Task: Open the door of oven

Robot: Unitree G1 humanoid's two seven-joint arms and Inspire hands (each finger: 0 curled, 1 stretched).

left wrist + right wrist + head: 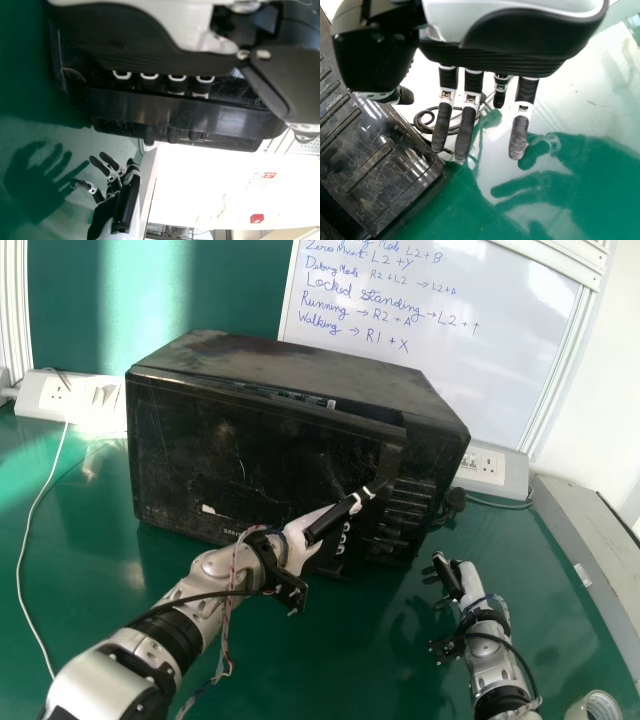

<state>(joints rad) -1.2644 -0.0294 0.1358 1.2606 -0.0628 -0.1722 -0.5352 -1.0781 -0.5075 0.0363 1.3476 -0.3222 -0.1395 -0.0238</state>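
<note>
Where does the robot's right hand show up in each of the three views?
Head view: right hand, lower right, near the oven.
Left wrist view: farther off, past the oven's handle.
Right wrist view: close to the camera, beside the oven.
Shared landmark: the oven.

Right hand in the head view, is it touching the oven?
No, green table shows between the right hand and the oven.

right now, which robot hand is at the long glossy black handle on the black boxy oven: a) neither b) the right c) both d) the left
d) the left hand is at the handle, while the right hand is over the green tabletop.
</note>
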